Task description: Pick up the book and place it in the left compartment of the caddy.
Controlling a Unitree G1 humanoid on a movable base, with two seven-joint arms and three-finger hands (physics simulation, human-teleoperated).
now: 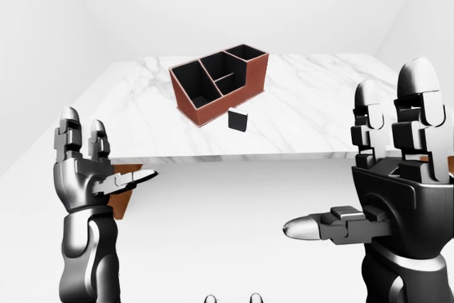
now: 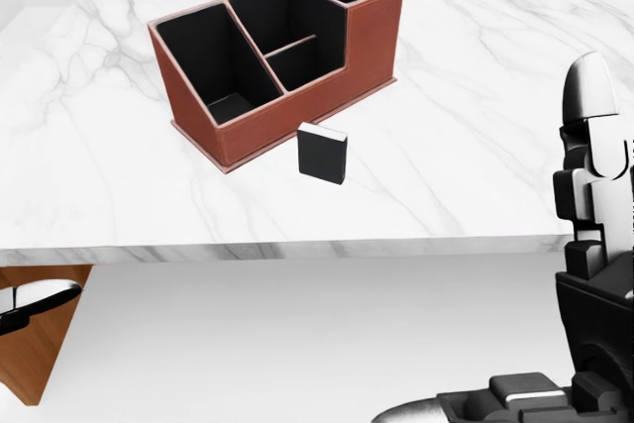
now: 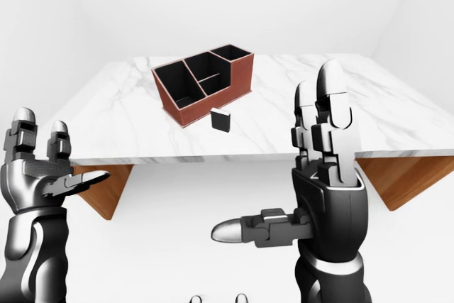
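Note:
A small black book (image 2: 323,154) stands upright on the white marble table (image 2: 475,126), just below the caddy in the head view. The brown caddy (image 2: 367,42) has black compartments; its large left compartment (image 2: 206,56) is open at the top. My left hand (image 1: 99,168) is open, held up at the lower left, short of the table's near edge. My right hand (image 3: 312,175) is open with fingers upright and thumb out to the left, also short of the table. Neither hand touches the book.
The table's near edge (image 2: 297,250) runs across the head view between my hands and the book. Brown table supports show under it at the left (image 3: 106,189) and the right (image 3: 397,179). White floor and walls surround the table.

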